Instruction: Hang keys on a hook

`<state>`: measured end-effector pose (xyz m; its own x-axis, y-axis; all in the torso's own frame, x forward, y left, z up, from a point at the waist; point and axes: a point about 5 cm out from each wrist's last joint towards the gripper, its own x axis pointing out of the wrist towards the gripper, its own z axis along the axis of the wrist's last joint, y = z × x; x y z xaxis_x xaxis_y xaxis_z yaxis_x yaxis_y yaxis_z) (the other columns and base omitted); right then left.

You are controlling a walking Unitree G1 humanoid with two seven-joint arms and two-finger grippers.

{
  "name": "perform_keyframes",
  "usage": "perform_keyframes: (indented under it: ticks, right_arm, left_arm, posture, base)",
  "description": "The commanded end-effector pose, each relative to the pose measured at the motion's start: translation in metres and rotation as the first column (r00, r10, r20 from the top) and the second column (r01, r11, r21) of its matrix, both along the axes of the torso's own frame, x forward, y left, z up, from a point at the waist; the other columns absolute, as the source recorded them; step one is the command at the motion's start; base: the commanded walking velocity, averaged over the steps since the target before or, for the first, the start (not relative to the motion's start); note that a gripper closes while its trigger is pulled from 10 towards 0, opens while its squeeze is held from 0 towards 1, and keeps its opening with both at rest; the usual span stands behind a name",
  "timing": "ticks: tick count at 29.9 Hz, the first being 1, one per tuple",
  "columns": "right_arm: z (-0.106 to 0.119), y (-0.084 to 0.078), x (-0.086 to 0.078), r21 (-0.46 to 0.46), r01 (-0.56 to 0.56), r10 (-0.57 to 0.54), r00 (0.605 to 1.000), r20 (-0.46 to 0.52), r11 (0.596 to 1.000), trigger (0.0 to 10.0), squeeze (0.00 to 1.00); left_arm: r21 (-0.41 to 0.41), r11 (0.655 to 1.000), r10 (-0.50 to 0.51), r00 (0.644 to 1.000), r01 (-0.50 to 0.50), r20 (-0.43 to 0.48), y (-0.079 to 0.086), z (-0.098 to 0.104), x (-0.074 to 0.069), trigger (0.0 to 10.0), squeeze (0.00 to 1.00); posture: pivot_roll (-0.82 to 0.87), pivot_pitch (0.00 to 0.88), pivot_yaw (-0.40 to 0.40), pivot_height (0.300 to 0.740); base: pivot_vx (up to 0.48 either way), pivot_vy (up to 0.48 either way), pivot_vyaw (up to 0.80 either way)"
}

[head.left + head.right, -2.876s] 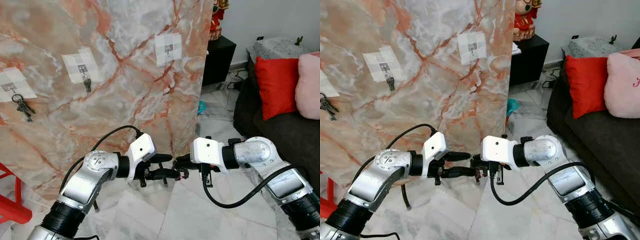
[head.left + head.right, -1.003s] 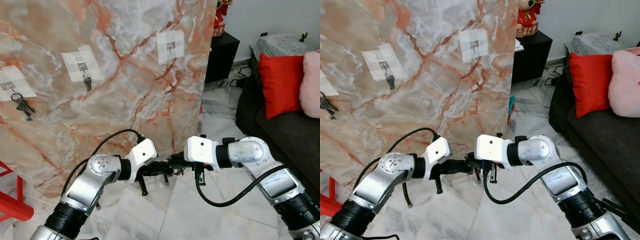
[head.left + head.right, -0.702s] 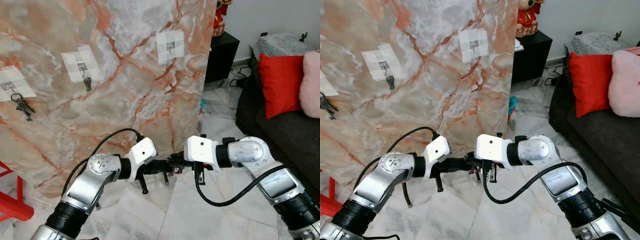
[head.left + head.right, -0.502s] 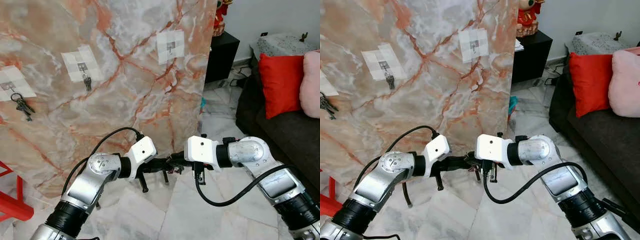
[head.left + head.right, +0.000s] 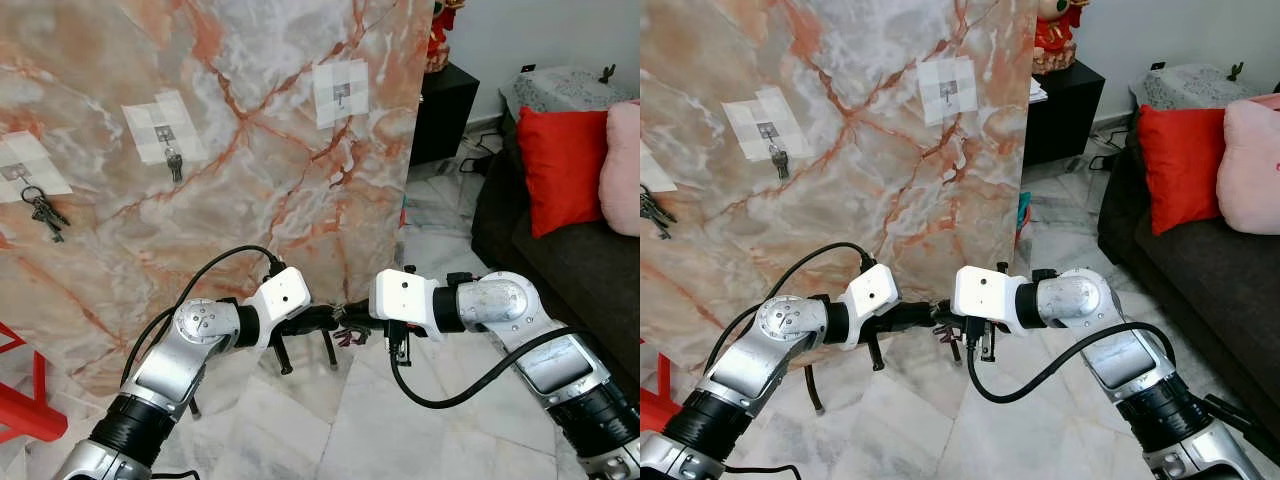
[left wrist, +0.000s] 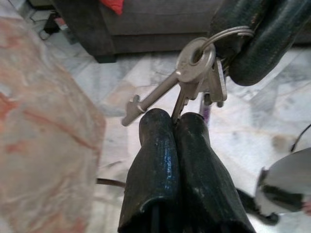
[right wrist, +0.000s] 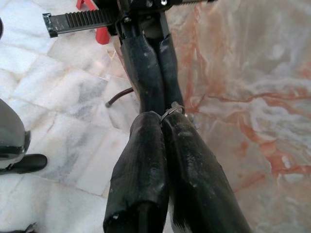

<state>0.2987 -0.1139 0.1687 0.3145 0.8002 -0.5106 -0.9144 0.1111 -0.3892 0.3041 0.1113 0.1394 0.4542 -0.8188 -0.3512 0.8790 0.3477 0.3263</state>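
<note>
Left wrist view: left claw pressed together on the keys, right claw pinching their ring. Both claws meet low in front of the marble panel, well below its bare hook.

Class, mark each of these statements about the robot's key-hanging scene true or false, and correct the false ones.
1. Both claws grip the same key bunch. True: the left claw pinches the keys, the right claw the ring.
2. All three wall hooks carry keys. False: the right hook is bare.
3. The left claw is wide open. False: its fingers are pressed together.
4. A red cushion sits on the dark sofa. True.
</note>
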Motion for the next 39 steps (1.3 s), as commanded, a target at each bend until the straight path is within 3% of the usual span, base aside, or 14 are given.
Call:
perform_keyframes:
  ticks: [1,8,12,17,21,22,28,35,39]
  right_arm:
    - [-0.003,-0.001,-0.001,-0.023,-0.009,0.009,1.000,-0.007,1.000,10.0,0.00]
    - [-0.004,-0.002,0.001,-0.028,0.003,-0.003,1.000,-0.006,1.000,10.0,0.00]
    - [-0.004,-0.003,0.003,-0.026,0.025,-0.025,1.000,0.000,0.999,10.0,0.00]
    - [-0.007,-0.007,0.009,-0.037,0.075,-0.075,0.997,0.012,0.996,10.0,0.00]
    - [-0.012,-0.012,0.016,-0.072,0.155,-0.153,0.988,0.034,0.985,10.0,0.00]
    - [-0.014,-0.016,0.022,-0.080,0.211,-0.208,0.977,0.041,0.974,10.0,0.00]
    - [-0.015,-0.018,0.024,-0.078,0.240,-0.237,0.970,0.045,0.968,10.0,0.00]
    - [-0.014,-0.019,0.028,-0.061,0.274,-0.270,0.961,0.065,0.960,10.0,0.00]
    - [-0.015,-0.019,0.029,-0.059,0.279,-0.275,0.959,0.067,0.959,10.0,0.00]
  left_arm:
    - [0.055,0.995,0.076,0.994,-0.081,0.079,0.015,0.007,0.010,0.0,0.00]
    - [0.070,0.994,0.078,0.991,-0.085,0.107,0.015,0.007,0.011,0.0,0.00]
    - [0.110,0.988,0.091,0.981,-0.111,0.172,0.018,0.006,0.014,0.0,0.00]
    - [0.137,0.976,0.123,0.951,-0.167,0.283,0.023,0.008,0.020,0.0,0.00]
    - [0.149,0.970,0.130,0.931,-0.190,0.342,0.025,0.011,0.023,0.0,0.00]
    - [0.139,0.969,0.134,0.910,-0.203,0.392,0.025,0.015,0.025,0.0,0.00]
    - [0.154,0.968,0.121,0.903,-0.200,0.413,0.025,0.016,0.026,0.0,0.00]
    - [0.275,0.939,0.060,0.885,-0.208,0.462,0.030,0.003,0.026,0.0,0.00]
    - [0.275,0.940,0.057,0.886,-0.203,0.461,0.030,0.002,0.026,0.0,0.00]
  posture:
    - [0.06,0.087,0.013,0.740]
    - [0.06,0.086,0.014,0.740]
    - [0.06,0.087,0.015,0.740]
    - [0.07,0.087,0.015,0.740]
    - [0.07,0.088,0.016,0.740]
    - [0.07,0.088,0.016,0.740]
    - [0.07,0.088,0.016,0.740]
    - [0.07,0.087,0.016,0.740]
    - [0.07,0.088,0.017,0.740]
  base:
    - [0.000,0.000,0.00]
    - [0.000,0.000,0.00]
    - [0.000,0.000,0.00]
    - [0.000,0.000,0.00]
    - [0.000,0.000,0.00]
    - [0.000,0.000,0.00]
    - [0.000,0.000,0.00]
    - [0.000,0.000,0.00]
    - [0.000,0.000,0.00]
